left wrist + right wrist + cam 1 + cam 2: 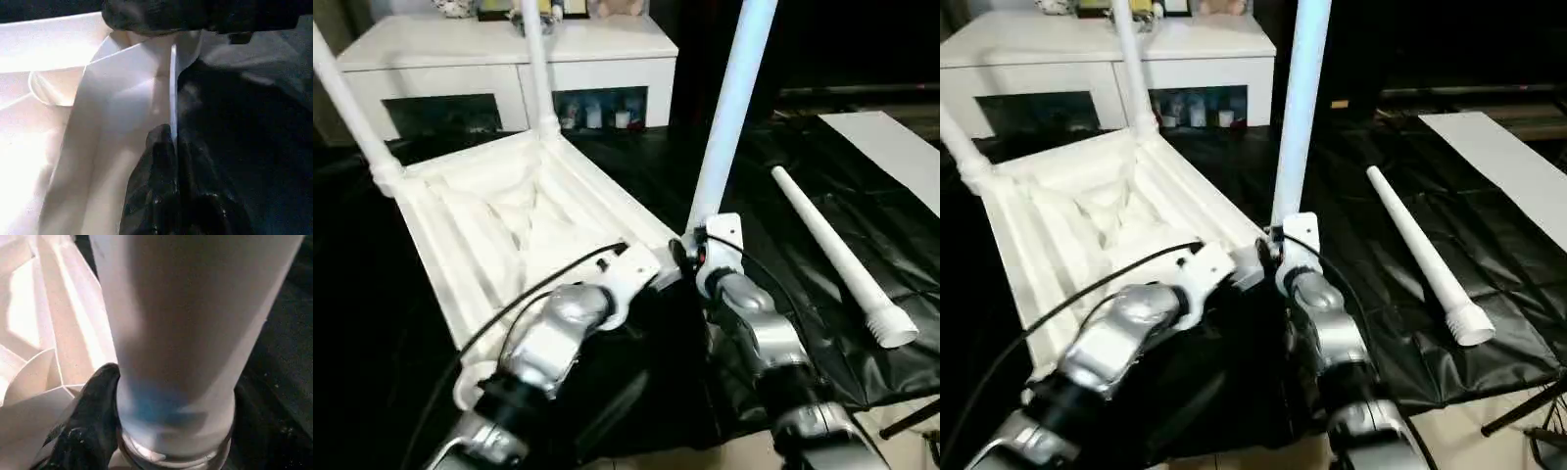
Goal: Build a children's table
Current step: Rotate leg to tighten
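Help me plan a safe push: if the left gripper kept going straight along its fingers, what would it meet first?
Likely the tabletop: the left gripper already sits on its rim, with the right gripper's held leg just beyond; depth is unclear.

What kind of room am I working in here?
Probably a home living room or playroom, with assembly done on a raised table: a low white cabinet with glass-fronted compartments holding small items, black sheeting spread over it above a pale floor, and the upturned tabletop.
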Motion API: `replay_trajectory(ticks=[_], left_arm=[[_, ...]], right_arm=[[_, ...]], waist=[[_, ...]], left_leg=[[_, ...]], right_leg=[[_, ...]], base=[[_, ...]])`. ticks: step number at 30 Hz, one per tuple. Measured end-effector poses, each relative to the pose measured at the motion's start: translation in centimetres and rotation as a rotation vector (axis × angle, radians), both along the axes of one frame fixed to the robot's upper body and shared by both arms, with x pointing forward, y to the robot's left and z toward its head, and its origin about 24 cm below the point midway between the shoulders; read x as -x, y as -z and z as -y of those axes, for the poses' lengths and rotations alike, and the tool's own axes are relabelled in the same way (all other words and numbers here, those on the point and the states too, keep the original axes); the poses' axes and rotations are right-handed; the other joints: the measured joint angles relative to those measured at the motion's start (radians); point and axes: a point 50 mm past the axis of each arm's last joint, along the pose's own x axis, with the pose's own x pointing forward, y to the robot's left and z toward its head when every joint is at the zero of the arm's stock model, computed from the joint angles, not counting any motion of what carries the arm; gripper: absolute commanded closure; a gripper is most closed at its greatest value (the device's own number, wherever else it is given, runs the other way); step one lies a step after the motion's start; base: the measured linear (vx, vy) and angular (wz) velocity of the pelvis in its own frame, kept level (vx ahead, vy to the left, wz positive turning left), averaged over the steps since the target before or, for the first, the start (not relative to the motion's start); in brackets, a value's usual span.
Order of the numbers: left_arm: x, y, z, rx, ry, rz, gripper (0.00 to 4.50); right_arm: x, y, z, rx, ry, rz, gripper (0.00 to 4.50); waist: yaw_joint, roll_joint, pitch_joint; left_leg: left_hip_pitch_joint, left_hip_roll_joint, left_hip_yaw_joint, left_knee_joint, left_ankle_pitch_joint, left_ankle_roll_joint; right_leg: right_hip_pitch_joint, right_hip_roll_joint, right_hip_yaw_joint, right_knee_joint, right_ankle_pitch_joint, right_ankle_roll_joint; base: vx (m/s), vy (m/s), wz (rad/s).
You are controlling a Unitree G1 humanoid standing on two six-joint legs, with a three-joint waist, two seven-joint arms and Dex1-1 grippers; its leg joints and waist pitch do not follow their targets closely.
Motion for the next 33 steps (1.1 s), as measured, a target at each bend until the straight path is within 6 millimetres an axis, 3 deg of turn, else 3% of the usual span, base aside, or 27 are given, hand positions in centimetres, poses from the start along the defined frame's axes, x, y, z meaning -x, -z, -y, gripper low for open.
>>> replay_trajectory(ticks=[6,11,15,22,33], left_arm=[[0.0,-0.3,-0.6,-0.010,0.003,0.024,4.50],[0.4,-0.6,-2.7,-0.039,0.068,0.052,4.50],[1.6,-1.0,-4.8,-0.044,0.204,0.039,4.50],[3.2,-1.4,-7.3,-0.022,0.404,-0.036,4.50],[3.3,-1.3,-7.8,-0.014,0.447,-0.063,4.50]], right_arm=[[0.3,-0.3,-0.1,-0.055,-0.063,0.042,0.68],[1.5,-0.8,0.9,-0.072,-0.202,0.074,0.34],[3.8,-2.1,3.0,0.025,-0.482,0.102,0.34],[6.4,-2.3,5.5,0.122,-0.771,0.033,0.34],[6.4,-2.7,5.4,0.112,-0.865,0.023,0.48]], waist=[[-0.001,0.001,-0.001],[0.005,0.001,0.001],[0.023,0.003,0.001],[0.039,0.003,0.001],[0.039,0.003,0.001]], left_leg=[[-0.007,-0.002,0.004,-0.001,0.000,0.000],[-0.010,-0.001,0.004,-0.010,0.000,0.000],[-0.012,0.001,0.004,-0.011,0.001,0.000],[-0.021,0.001,0.005,-0.006,-0.002,0.005],[-0.021,0.001,0.006,0.001,-0.003,0.006]], right_leg=[[-0.002,-0.006,-0.002,-0.001,0.015,0.001],[-0.008,-0.006,-0.006,0.000,0.017,0.005],[-0.012,-0.004,-0.006,0.000,0.020,0.006],[-0.016,-0.004,-0.005,0.000,0.015,0.004],[-0.014,-0.006,-0.004,0.002,0.019,-0.002]], base=[[0.000,0.000,0.00],[0.000,0.000,0.00],[0.000,0.000,0.00],[0.023,0.003,-0.01],[0.000,0.000,0.00]])
